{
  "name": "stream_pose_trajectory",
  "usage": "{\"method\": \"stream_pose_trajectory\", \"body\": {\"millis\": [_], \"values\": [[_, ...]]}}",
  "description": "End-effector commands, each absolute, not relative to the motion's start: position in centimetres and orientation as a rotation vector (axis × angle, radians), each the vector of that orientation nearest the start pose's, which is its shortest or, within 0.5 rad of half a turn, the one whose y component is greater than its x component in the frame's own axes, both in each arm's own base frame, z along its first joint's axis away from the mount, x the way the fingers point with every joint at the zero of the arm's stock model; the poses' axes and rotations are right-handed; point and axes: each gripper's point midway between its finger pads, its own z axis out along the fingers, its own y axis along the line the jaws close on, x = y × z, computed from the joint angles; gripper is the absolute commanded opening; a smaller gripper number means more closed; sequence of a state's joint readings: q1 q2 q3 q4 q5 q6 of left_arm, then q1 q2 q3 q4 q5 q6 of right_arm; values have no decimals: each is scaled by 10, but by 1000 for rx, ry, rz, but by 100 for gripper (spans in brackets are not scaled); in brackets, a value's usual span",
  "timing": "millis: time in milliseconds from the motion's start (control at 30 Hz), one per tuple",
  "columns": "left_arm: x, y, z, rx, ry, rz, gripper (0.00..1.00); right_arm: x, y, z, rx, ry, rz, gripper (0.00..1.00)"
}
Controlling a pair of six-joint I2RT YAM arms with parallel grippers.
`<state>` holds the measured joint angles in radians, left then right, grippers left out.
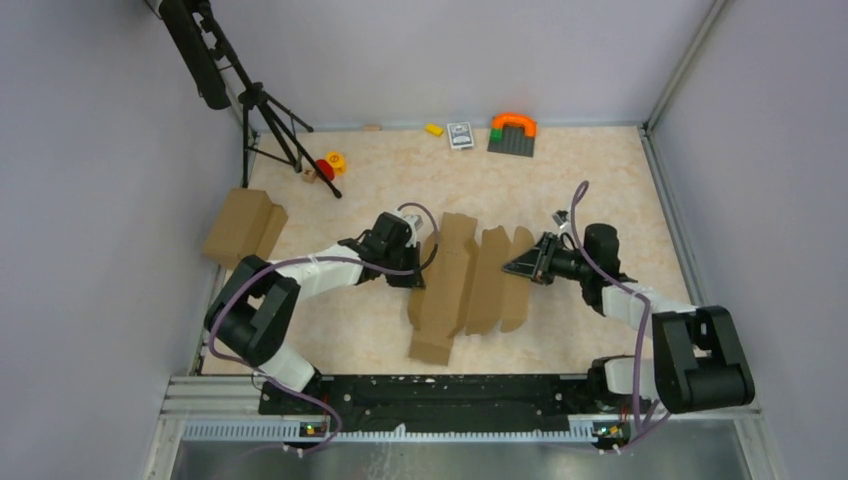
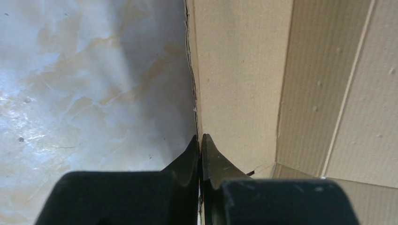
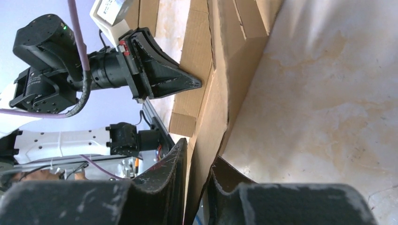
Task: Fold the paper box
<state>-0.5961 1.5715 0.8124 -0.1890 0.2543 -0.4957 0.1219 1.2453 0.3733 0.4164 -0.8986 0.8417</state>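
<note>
While the paper box (image 1: 468,285) lies on the surface (image 1: 600,190) as a creased sheet, left end effector (image 1: 422,268) pinching its left edge & right end effector (image 1: 515,268) clamped on its right flap, you're at the wall-raising step; next, prob., rotate both edges inward along creases.

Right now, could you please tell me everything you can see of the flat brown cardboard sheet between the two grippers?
The flat brown cardboard sheet is plain, unmarked corrugated board, cut into several long creased panels with end flaps. It lies unfolded on the marbled table top, its right edge lifted. The left gripper pinches its left edge; the right gripper clasps the raised right flap.
</note>
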Motion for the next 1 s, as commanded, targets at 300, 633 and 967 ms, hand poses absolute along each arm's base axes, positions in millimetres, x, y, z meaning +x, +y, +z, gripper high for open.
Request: {"method": "stream_pose_trajectory", "body": {"millis": [300, 633, 967], "values": [[253, -266, 42, 275, 2651, -811, 0, 242, 188, 66, 140, 2356, 1345, 23], [251, -269, 39, 315, 2672, -747, 1, 247, 196, 55, 69, 2439, 1210, 39], [254, -263, 32, 392, 2701, -474, 5, 244, 179, 30, 37, 2597, 898, 75]]}}
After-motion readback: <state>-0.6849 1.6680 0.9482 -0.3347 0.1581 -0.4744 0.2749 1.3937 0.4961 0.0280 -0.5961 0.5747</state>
